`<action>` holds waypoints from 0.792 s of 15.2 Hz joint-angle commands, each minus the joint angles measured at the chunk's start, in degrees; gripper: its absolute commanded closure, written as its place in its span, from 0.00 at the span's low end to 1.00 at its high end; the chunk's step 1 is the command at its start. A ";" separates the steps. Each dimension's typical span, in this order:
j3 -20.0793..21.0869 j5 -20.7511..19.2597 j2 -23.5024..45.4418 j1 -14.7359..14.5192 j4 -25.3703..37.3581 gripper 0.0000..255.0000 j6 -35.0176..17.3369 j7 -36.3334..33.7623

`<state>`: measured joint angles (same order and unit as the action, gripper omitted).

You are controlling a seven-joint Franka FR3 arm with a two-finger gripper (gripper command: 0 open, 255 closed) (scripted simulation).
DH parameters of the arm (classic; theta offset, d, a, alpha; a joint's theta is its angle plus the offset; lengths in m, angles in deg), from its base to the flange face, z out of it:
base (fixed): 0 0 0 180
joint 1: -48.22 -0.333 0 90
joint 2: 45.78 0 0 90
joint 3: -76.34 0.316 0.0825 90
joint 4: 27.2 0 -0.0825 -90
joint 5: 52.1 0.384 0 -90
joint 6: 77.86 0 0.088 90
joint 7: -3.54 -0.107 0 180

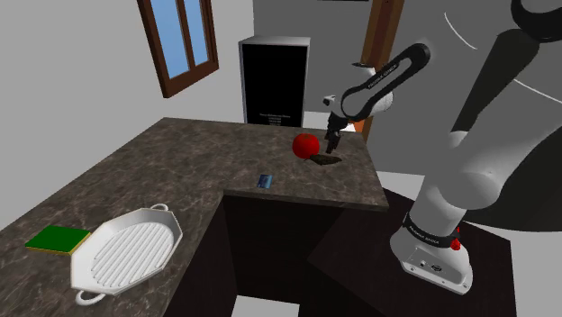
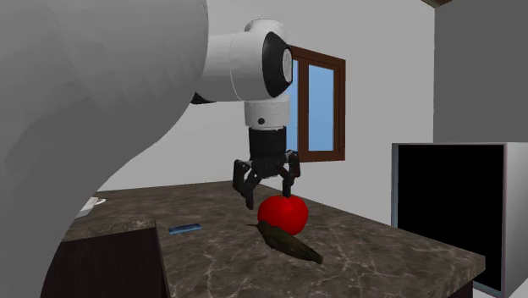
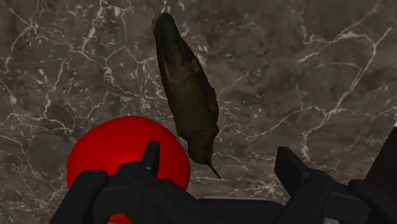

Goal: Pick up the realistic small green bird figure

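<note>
Your dark marbled surface (image 1: 180, 153) carries the target near its far corner, by the arm. The claw (image 2: 271, 193) hangs just above it, spread wide and empty. A red ball (image 2: 283, 213) sits under one finger, so you may nudge it and it could roll. Just beside it, perhaps touching, the bird figure (image 3: 188, 95) lies flat, slim and dark olive. It looks light and rigid. Close across the thick mid-body, not the thin beak (image 3: 214, 170), which looks likely to snap or slip.
</note>
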<state>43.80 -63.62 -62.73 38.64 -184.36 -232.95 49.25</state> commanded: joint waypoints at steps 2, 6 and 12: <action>-8.36 11.25 9.11 -8.62 1.74 0.00 -7.91 14.89; -12.87 31.15 16.64 -16.33 3.63 0.00 -11.52 32.36; -6.13 54.40 24.19 -13.58 6.01 0.00 -13.09 50.21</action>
<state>36.88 -11.28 -39.01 24.50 -178.46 -245.87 97.83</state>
